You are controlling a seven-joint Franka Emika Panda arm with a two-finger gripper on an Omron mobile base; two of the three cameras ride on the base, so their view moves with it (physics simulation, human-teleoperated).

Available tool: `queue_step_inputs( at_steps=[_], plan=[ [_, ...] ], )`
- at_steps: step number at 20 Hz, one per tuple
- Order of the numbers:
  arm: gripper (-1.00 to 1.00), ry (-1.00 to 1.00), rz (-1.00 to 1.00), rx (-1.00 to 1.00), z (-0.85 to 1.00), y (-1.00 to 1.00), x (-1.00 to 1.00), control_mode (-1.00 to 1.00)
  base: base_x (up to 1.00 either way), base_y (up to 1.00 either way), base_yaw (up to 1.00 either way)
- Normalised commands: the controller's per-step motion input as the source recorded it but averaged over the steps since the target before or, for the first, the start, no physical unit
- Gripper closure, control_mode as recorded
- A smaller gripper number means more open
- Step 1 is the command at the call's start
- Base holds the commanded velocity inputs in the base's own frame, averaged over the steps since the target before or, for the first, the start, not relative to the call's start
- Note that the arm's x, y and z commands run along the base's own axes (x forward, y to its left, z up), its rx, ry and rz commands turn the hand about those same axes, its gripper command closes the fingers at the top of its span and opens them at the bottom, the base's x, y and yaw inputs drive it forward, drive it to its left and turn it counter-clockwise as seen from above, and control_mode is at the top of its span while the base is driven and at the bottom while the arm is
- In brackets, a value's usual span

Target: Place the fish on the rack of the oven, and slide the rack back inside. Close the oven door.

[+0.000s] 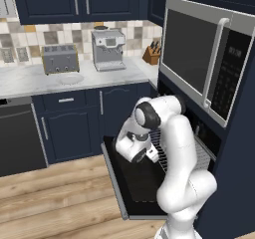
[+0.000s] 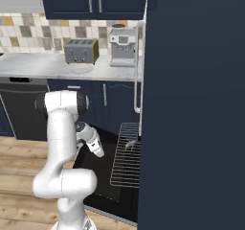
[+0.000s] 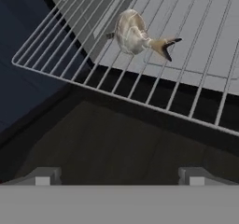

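We see arm folded low over oven door [image 1: 130, 183]; tool [image 3: 119, 175] released, empty; fish [image 3: 133, 34] lying on pulled-out rack [image 3: 70, 55].

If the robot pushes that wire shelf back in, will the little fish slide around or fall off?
Probably it stays on. The fish lies flat on the rack, back from the front edge, so a gentle push should carry it along. It looks small and smooth, so a jerky shove might make it slip on the thin wires. It seems too wide to drop through the gaps.

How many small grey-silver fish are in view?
1. The small grey-silver fish lies on the pulled-out silver wire rack, back from its front edge. None elsewhere.
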Motion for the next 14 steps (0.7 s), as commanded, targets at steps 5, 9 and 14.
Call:
queue_step_inputs(
  at_steps=[5,9,14],
  plan=[
    [-1.0,0.0,-0.4,0.08,0.0,0.04,0.12,-1.0,0.0,0.0,0.0],
    [-1.0,0.0,-0.26,0.11,0.0,-0.09,0.13,-1.0,0.0,0.0,0.0],
    [-1.0,0.0,-0.02,0.0,-0.16,-0.08,0.19,-1.0,0.0,0.0,0.0]
  ],
)
